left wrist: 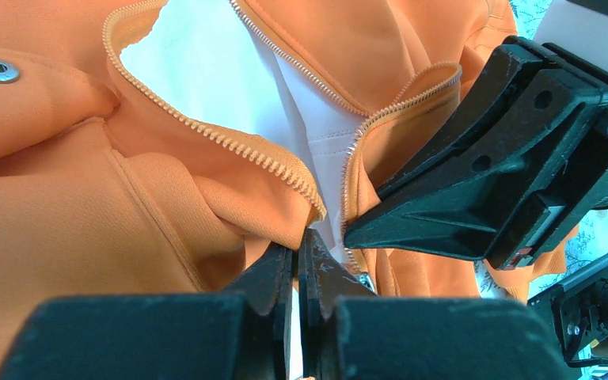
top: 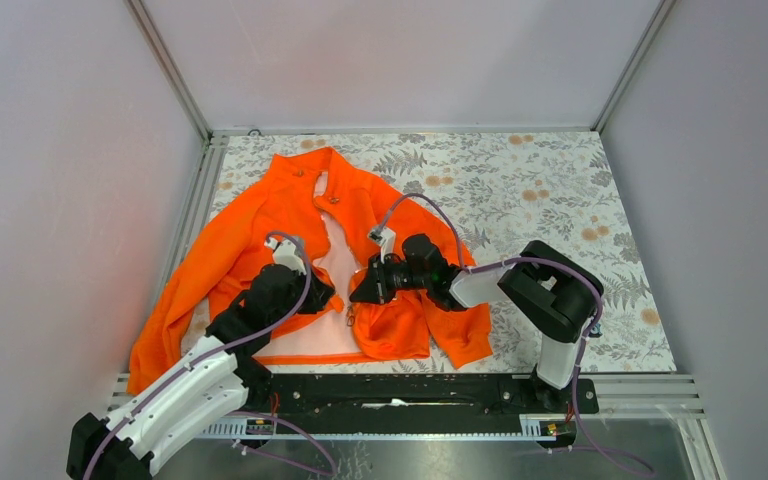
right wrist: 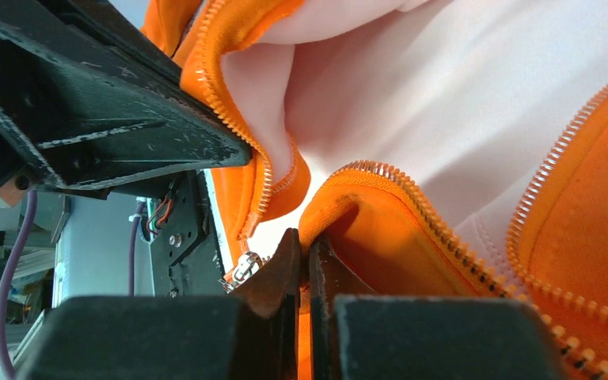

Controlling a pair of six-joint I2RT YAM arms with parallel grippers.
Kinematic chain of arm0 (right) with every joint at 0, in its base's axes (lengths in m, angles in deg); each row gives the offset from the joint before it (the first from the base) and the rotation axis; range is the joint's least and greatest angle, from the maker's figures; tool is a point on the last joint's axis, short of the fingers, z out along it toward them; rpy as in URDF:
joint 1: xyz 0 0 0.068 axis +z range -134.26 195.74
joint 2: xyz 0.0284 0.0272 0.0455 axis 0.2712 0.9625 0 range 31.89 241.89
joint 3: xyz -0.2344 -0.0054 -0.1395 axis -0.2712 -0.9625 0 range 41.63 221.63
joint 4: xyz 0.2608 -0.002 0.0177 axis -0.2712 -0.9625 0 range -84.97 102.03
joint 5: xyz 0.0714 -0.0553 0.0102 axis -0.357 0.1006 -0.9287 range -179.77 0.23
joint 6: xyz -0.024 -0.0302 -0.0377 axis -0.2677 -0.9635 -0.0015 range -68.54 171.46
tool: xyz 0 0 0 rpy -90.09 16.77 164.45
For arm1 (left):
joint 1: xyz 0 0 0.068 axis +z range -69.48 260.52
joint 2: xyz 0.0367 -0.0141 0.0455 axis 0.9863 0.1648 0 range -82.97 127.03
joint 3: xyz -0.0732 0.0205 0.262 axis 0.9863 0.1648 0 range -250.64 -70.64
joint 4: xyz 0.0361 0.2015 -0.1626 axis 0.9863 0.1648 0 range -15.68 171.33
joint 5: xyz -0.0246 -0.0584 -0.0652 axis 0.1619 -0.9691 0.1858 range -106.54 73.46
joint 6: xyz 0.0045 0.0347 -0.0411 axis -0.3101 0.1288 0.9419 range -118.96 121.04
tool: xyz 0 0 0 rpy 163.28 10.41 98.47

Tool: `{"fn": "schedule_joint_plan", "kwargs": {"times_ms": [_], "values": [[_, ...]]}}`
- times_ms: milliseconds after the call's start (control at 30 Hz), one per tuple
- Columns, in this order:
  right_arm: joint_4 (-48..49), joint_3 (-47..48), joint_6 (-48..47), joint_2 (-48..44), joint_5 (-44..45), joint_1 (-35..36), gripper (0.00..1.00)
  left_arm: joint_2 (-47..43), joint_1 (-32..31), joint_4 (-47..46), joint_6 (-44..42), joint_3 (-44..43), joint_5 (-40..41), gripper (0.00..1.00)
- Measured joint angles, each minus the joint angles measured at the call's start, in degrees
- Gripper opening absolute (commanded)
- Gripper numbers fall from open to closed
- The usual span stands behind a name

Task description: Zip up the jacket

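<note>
Jacket (top: 290,215), orange: spread open on left half of floral tabletop (top: 540,190), pale lining showing, zipper undone. Left gripper (top: 322,297): fingers pressed together, pinching one lower front edge by the zipper teeth. Right gripper (top: 360,290): fingers pressed together, pinching the opposite edge, just beside metal zipper pull (right wrist: 245,267). Grippers side by side.
</note>
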Motion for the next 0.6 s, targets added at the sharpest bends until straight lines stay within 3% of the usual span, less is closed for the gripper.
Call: {"fn": "schedule_joint_plan", "kwargs": {"times_ms": [600], "values": [[1.64, 0.42, -0.42, 0.76, -0.92, -0.04, 0.00, -1.42, 0.00, 0.00, -0.28, 0.00, -0.09, 0.00]]}}
